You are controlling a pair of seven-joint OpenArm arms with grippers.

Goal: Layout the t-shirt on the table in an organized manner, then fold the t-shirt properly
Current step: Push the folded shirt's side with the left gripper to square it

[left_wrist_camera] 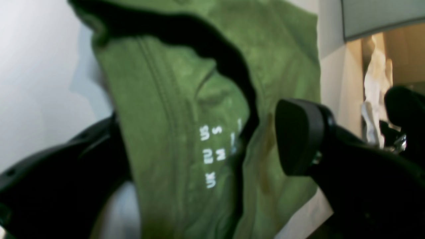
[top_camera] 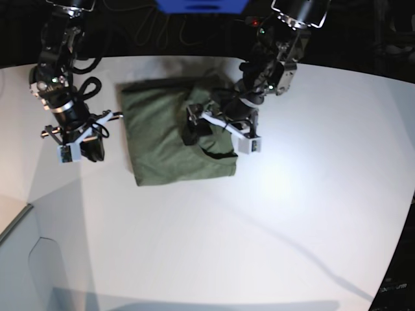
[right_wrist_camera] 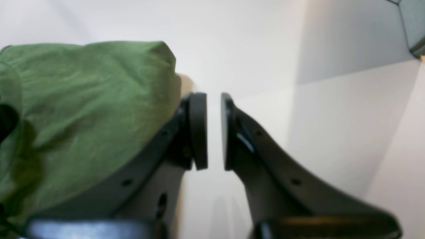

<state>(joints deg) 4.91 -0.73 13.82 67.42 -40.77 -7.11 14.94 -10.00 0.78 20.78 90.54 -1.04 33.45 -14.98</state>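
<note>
The olive-green t-shirt (top_camera: 162, 142) lies folded into a rough rectangle on the white table (top_camera: 272, 227), left of centre at the back. My left gripper (top_camera: 211, 133) is down on its right part, at the neck. In the left wrist view the gripper (left_wrist_camera: 202, 136) is open wide, with the shirt (left_wrist_camera: 172, 116), its dark collar opening (left_wrist_camera: 229, 63) and white size print (left_wrist_camera: 212, 156) between the fingers. My right gripper (top_camera: 81, 149) is beside the shirt's left edge. In the right wrist view it (right_wrist_camera: 214, 129) is nearly closed and empty, with the shirt (right_wrist_camera: 83, 109) to its left.
Black cables (top_camera: 188, 32) and a blue object (top_camera: 201, 5) sit beyond the table's curved far edge. The table's edge cuts across the lower left corner (top_camera: 13, 220). Beige and white clutter (left_wrist_camera: 375, 83) shows past the table in the left wrist view.
</note>
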